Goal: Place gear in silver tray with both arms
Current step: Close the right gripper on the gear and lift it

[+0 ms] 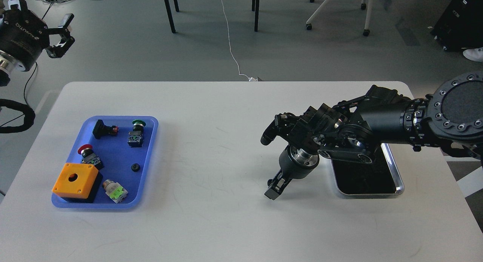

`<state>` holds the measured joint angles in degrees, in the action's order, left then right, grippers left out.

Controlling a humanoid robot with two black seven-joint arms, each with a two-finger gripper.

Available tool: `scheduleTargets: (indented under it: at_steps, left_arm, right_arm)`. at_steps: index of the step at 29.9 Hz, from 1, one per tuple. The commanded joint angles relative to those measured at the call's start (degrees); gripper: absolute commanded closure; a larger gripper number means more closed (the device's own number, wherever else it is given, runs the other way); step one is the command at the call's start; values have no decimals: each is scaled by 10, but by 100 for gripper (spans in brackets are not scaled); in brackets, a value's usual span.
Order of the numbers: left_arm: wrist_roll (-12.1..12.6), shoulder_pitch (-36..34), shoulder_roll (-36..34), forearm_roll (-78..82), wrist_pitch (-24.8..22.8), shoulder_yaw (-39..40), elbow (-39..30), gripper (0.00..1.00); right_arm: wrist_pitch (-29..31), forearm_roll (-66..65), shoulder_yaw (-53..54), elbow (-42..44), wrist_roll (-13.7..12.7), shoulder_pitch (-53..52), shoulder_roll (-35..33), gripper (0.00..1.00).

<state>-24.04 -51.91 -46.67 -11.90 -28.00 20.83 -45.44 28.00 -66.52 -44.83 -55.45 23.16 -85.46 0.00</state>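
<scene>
The gear [135,167] is a small black toothed piece at my right gripper's fingers; a separate black ring lies in the blue plastic tray [149,120] at the left of the table. The silver tray [397,181] lies at the right of the table, its far half hidden under my right arm. My right gripper [274,187] points down at the table, just left of the silver tray and close to the surface. Its dark fingers cannot be told apart, and the gear's toothed edge shows at them. My left gripper [61,35] is open and empty, raised off the table's far left corner, far from the gear.
The blue tray also holds an orange box with a round hole [75,180], a red push button [86,152], a green push button [136,133], a black switch [103,129] and a green-and-white part [116,191]. Chair and table legs stand on the floor beyond.
</scene>
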Motion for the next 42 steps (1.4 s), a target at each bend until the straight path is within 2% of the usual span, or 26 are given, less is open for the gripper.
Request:
scheduleTargets:
  at_steps: [1, 5, 18, 23, 28, 33, 42]
  left_arm:
    - [0, 2, 0, -1, 0, 0, 0, 2]
    - [-5, 4, 0, -1, 0, 0, 1, 2]
    - [-5, 10, -1, 0, 0, 1, 0, 2]
    - [-5, 10, -1, 0, 0, 0, 0, 2]
    - [-4, 11, -2, 0, 0, 0, 0, 2]
    - [-3, 10, -3, 2, 0, 0, 0, 2]
    - [-3, 11, -2, 4, 0, 0, 0, 2]
  right_arm:
    - [-12, 0, -1, 2, 0, 5, 0, 46]
    - [-35, -1, -3, 4, 0, 10, 0, 51]
    - [-36, 0, 0, 20, 0, 16, 0, 52]
    - [-36, 0, 0, 19, 2, 15, 0, 65]
    - [-36, 1, 0, 18, 5, 15, 0, 67]
    - [-33, 0, -1, 17, 5, 13, 0, 81]
    - [-36, 2, 0, 18, 5, -5, 0, 83]
